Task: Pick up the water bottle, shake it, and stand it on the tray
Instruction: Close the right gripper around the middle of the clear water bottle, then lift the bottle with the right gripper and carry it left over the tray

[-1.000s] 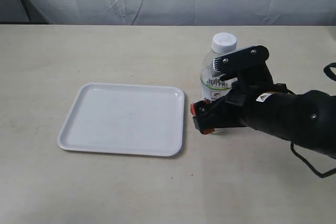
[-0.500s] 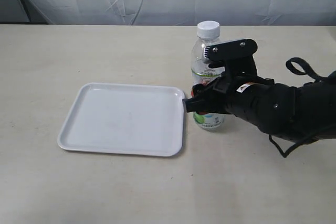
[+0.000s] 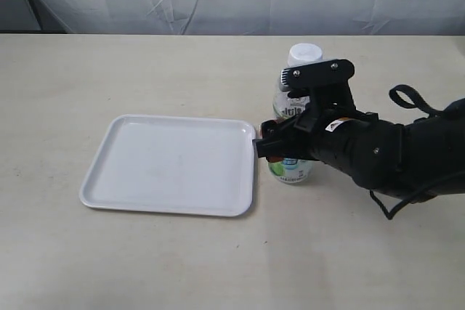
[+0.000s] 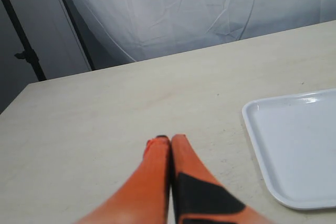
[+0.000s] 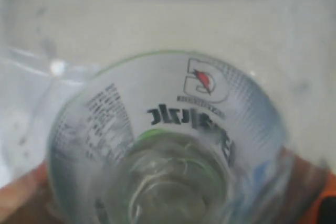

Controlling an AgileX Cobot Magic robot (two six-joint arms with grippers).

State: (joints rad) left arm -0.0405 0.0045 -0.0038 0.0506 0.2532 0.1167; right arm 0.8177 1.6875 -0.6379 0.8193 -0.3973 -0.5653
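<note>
**Clear plastic bottle being clamped just off the tray's right edge**

Clear and white-capped, the water bottle stands close to upright, with its long axis vertical and the cap uppermost. The right fingers are closing around its labelled middle, one finger on the far side and one on the near side. The right wrist view looks along the bottle from its base end, with orange pads closing in at both flanks. From these views I cannot tell whether the base touches the tabletop or hangs just above it.

The coming move turns on one relation: the tray lies directly to the bottle's left, and its nearest rim is just beside the bottle's base. Its whole flat surface is bare, so there is open room to land anywhere on it. To get there, the base would need to clear the low raised rim before travelling left.

The right arm is plainly the nearer one, since it is already closing on the bottle. The left fingers are pressed together on nothing, over bare tabletop to the left of the tray, and are out of the exterior view.
</note>
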